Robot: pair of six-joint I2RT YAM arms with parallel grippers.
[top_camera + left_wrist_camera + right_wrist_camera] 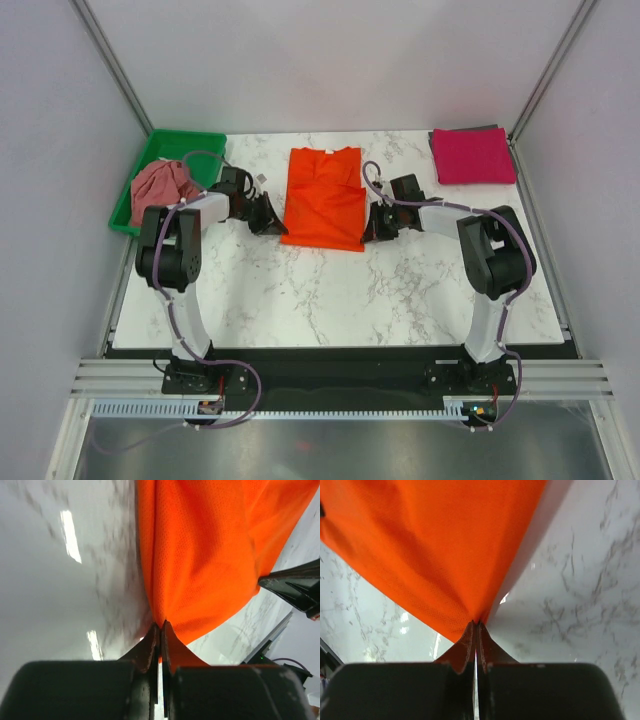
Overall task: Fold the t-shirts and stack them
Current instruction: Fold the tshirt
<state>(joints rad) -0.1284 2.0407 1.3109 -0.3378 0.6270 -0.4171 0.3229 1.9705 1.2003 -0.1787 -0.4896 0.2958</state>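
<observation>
Green tray [170,139] at the table's far left corner holds a crumpled dusty rose t-shirt [163,183]; left gripper [160,628] and right gripper [476,625] each pinch the orange t-shirt [324,197].

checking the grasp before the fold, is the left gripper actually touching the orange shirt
Touching. The left wrist view shows the left gripper closed on the orange shirt, with the cloth's corner pinched between the fingertips.

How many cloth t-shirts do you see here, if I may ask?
3: a bright orange cloth t-shirt at centre; a folded magenta-pink t-shirt far right; a crumpled dusty rose t-shirt in the green plastic tray. Others may hide underneath.
</observation>
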